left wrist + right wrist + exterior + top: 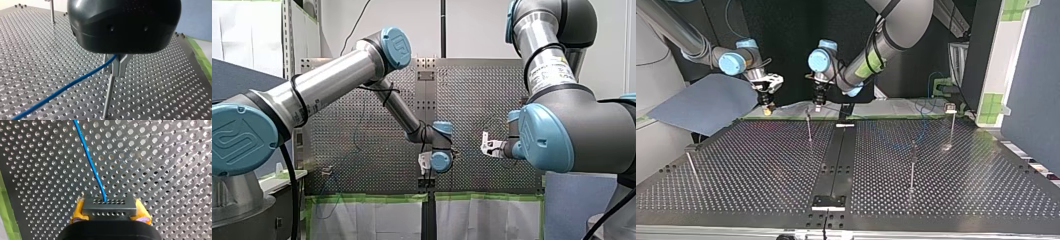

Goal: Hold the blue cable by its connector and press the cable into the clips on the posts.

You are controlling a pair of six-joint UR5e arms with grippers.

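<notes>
1. My right gripper (109,218): yellow pads clamped on the black connector (109,207), away from the post (108,97).
2. Blue cable (62,88): runs from the connector to the post's top.
3. My left gripper (818,102): directly above the post; grip cannot be told.

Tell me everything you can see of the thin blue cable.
The thin blue cable is a plastic-looking wire. One end enters a black perforated connector, clamped between my right gripper's yellow pads. It runs nearly straight over the perforated metal table and, in the left wrist view, reaches my left gripper above a thin metal post.
</notes>
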